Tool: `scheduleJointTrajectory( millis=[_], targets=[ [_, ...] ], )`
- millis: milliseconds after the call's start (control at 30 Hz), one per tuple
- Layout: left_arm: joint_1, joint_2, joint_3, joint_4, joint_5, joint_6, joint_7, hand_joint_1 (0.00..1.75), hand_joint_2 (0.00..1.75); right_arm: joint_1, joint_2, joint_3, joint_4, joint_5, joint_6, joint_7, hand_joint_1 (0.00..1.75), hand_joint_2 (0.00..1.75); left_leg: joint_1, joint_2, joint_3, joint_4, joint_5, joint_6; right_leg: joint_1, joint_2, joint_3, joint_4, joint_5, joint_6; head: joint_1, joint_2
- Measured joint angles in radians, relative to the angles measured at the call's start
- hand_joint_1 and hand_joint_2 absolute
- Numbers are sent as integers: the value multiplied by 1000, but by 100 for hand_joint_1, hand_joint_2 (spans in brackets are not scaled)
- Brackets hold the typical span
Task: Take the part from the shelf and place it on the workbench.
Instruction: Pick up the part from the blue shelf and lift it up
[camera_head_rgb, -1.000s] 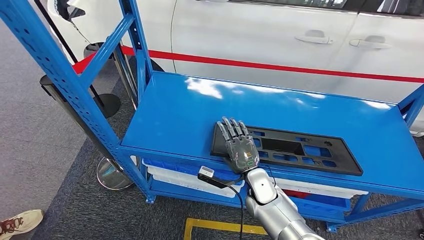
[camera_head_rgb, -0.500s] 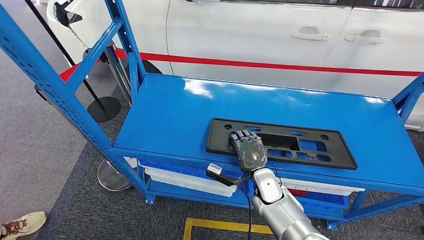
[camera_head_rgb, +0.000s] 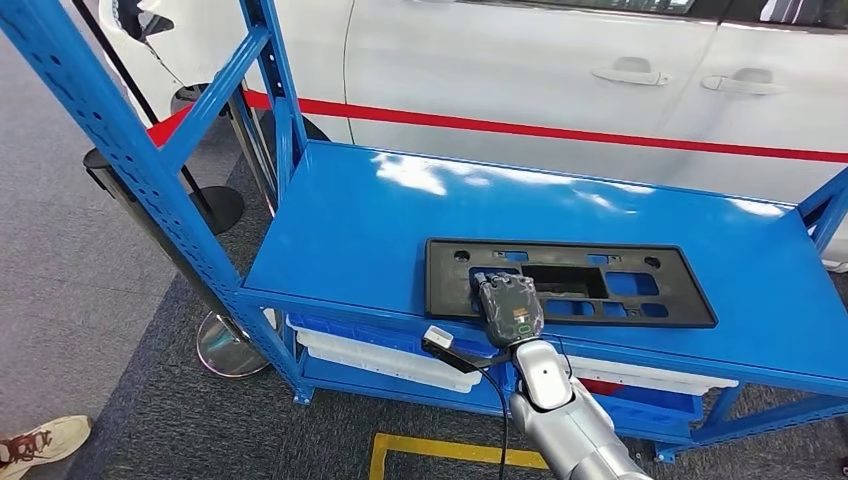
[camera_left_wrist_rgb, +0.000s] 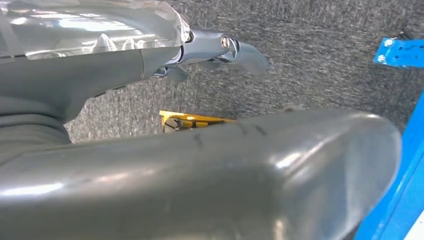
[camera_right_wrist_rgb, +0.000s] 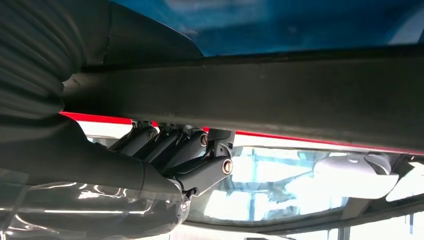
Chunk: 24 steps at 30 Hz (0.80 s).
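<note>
The black part (camera_head_rgb: 570, 283) lies flat near the front edge of the blue shelf (camera_head_rgb: 350, 230), its long axis running along that edge, and the right hand (camera_head_rgb: 510, 308) has its fingers (camera_right_wrist_rgb: 170, 145) curled around the part's near rail toward its left end.

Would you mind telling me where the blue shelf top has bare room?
The shelf top is bare left of the black part up to the upright post, and along the back towards the car. The front middle is crowded: the right hand rests on the part.
</note>
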<state>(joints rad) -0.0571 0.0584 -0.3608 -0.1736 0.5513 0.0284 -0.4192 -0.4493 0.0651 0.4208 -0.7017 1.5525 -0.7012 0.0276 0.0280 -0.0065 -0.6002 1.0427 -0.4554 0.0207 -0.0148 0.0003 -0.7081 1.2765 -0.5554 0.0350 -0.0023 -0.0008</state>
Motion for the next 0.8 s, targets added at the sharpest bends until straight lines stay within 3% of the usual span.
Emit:
scheduleJointTrajectory(
  millis=[67,133,200,267,333,400,433,467,500,567,633,700,800],
  targets=[
    [-1,0,0,0,-1,-5,-15,0,175,0,-1,-2,-2,-1,0,0,169,175,0,-1,3,-1,-1,-3,0,0,64,-135,71,-7,0,0],
    [-1,0,0,0,-5,-7,-34,0,175,0,-2,-5,-7,-3,0,-1,169,175,-2,-2,4,-3,-1,-13,6,1,109,-234,102,-16,-1,0],
    [-2,1,0,0,-7,-2,-43,0,175,3,-5,-10,-13,-7,0,-7,169,175,-3,-2,5,-10,3,-27,12,3,114,-254,102,-23,-1,0],
    [-1,2,0,0,-6,5,-43,0,175,8,-7,-15,-23,-14,0,-16,169,175,-2,-1,2,-5,-5,-37,8,3,119,-266,109,-37,-1,0],
    [-1,4,0,0,-4,8,-44,0,175,10,-8,-19,-31,-18,0,-21,169,175,-3,0,-30,73,-54,-40,6,0,125,-278,115,-50,-2,0],
    [-1,6,0,0,-1,10,-44,0,175,14,-8,-22,-34,-19,0,-22,169,175,-4,1,-90,209,-119,-41,12,-1,126,-278,114,-57,-2,0],
    [0,6,0,0,0,11,-44,0,175,17,-9,-23,-34,-19,0,-23,169,175,-4,1,-113,259,-134,-42,14,-2,126,-277,113,-58,-2,0],
    [1,6,0,0,1,12,-44,0,175,20,-9,-24,-34,-19,0,-25,169,175,-3,1,-118,272,-129,-43,16,-2,126,-274,111,-59,-2,0],
    [2,7,0,0,1,11,-44,0,175,21,-9,-25,-35,-20,0,-27,169,175,-3,1,-106,246,-106,-43,17,-1,126,-271,109,-59,-2,0],
    [1,9,0,0,9,1,-50,0,175,23,-9,-27,-39,-28,0,-39,169,175,-3,3,-40,116,-45,-40,16,0,126,-259,102,-55,-2,0],
    [1,10,4,0,31,-31,-60,0,175,28,-9,-35,-61,-60,0,-76,169,175,-6,3,4,27,-20,-34,19,1,119,-244,93,-46,-2,0],
    [4,11,14,0,59,-75,-74,0,175,38,-10,-49,-104,-124,0,-151,169,175,-10,2,5,16,-21,-25,22,3,112,-237,92,-39,-1,0],
    [12,12,31,0,84,-113,-110,0,175,63,-10,-72,-200,-336,2,-351,169,175,-6,2,4,11,-16,-10,19,3,104,-217,75,-26,0,0]
  ],
)
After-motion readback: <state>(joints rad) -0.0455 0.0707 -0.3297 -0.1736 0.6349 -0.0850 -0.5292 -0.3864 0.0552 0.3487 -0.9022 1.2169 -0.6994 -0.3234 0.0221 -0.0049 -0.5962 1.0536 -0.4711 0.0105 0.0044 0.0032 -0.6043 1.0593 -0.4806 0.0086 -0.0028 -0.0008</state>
